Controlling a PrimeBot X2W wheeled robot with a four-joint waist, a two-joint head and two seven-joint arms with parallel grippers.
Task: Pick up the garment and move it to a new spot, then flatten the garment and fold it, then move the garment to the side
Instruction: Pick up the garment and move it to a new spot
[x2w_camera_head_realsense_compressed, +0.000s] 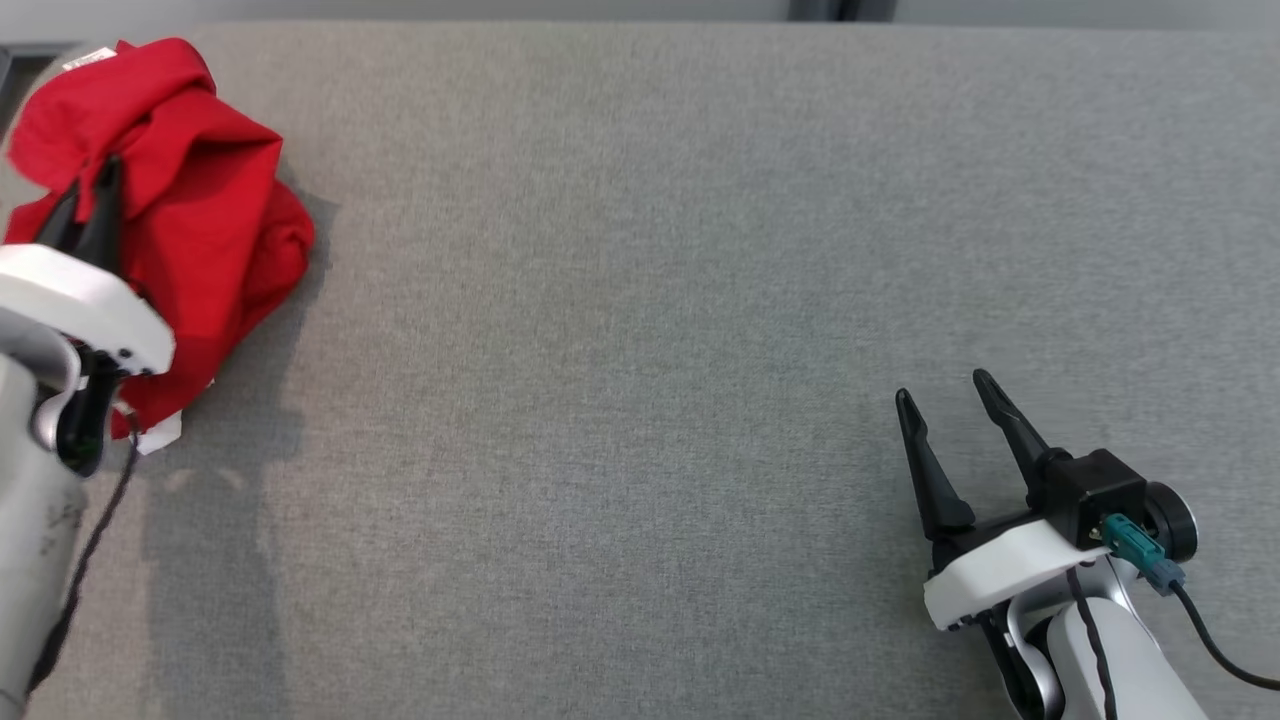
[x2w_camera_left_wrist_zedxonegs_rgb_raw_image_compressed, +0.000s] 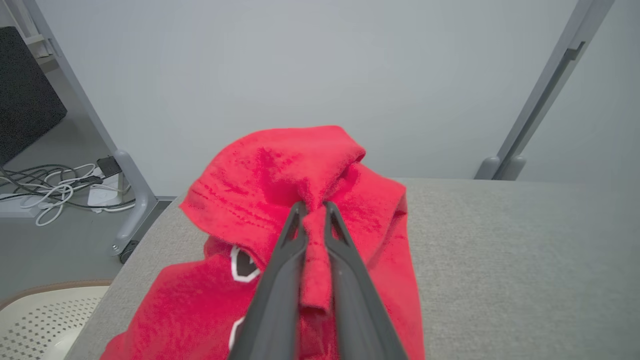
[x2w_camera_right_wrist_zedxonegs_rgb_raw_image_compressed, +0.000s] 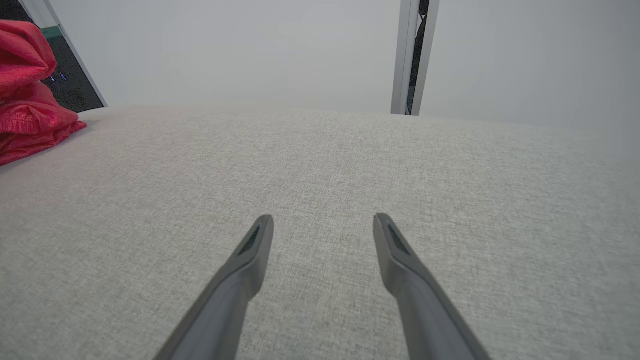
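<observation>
**L gripper (x2w_camera_left_wrist_zedxonegs_rgb_raw_image_compressed: 312, 207) pinching red garment (x2w_camera_left_wrist_zedxonegs_rgb_raw_image_compressed: 280, 170)**

My L gripper is clamped on a raised fold of the garment, w/ cloth squeezed btwn both fingers. The rest is bunched under and around my tips, on the grey table (x2w_camera_head_realsense_compressed: 640, 300) near its corner. My R gripper (x2w_camera_right_wrist_zedxonegs_rgb_raw_image_compressed: 324, 220) hangs w/ jaws wide and nothing btwn them. The garment is well off to its left.

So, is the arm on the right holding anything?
No, its jaws stand wide apart over the grey table, with nothing between them.
</observation>
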